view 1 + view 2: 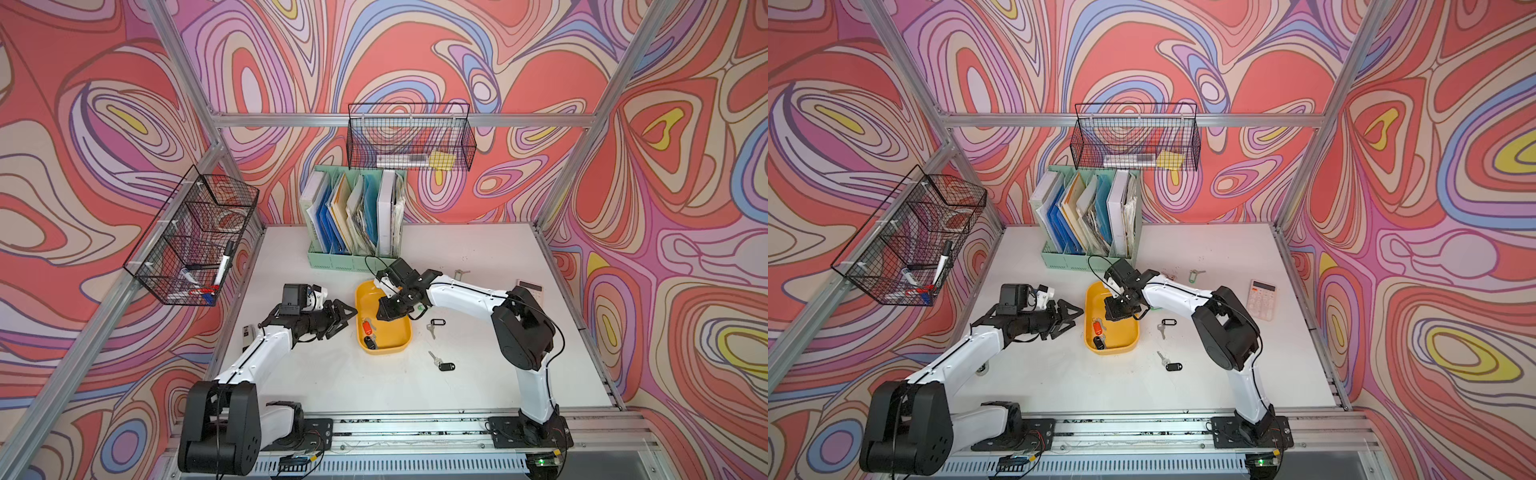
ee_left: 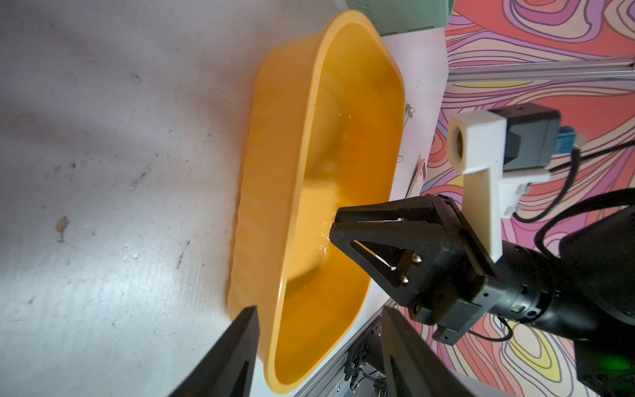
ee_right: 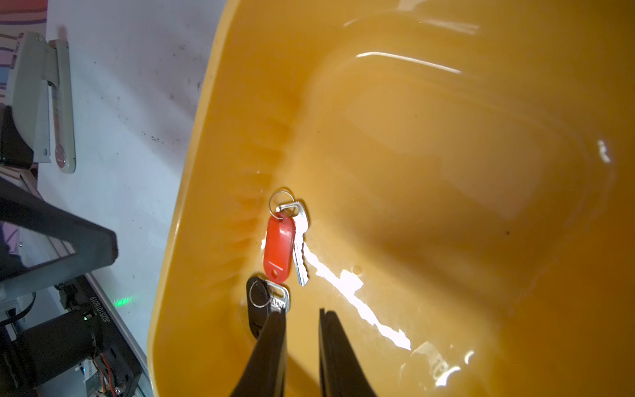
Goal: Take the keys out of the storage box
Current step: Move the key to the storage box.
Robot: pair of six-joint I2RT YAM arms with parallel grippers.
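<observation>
The yellow storage box [image 1: 395, 332] [image 1: 1121, 336] lies mid-table. Inside it, near its left wall, rest a red-tagged key [image 1: 366, 326] [image 3: 279, 245] and a black-tagged key [image 1: 370, 343] [image 3: 259, 302]. My right gripper [image 1: 384, 313] [image 3: 303, 312] hangs inside the box just behind those keys, its jaws a narrow gap apart with nothing between them. My left gripper [image 1: 351, 311] [image 2: 318, 316] stands open at the box's left rim [image 2: 271, 172], both fingers outside the box. Two black-tagged keys [image 1: 436, 322] [image 1: 446, 366] lie on the table right of the box.
A mint green file organiser [image 1: 353, 216] stands behind the box. A green-tagged key [image 1: 1192, 274] and a calculator [image 1: 1261, 299] lie at the back right. Black wire baskets [image 1: 409, 137] [image 1: 191, 237] hang on the frame. A stapler-like thing [image 3: 58, 103] lies left of my left arm.
</observation>
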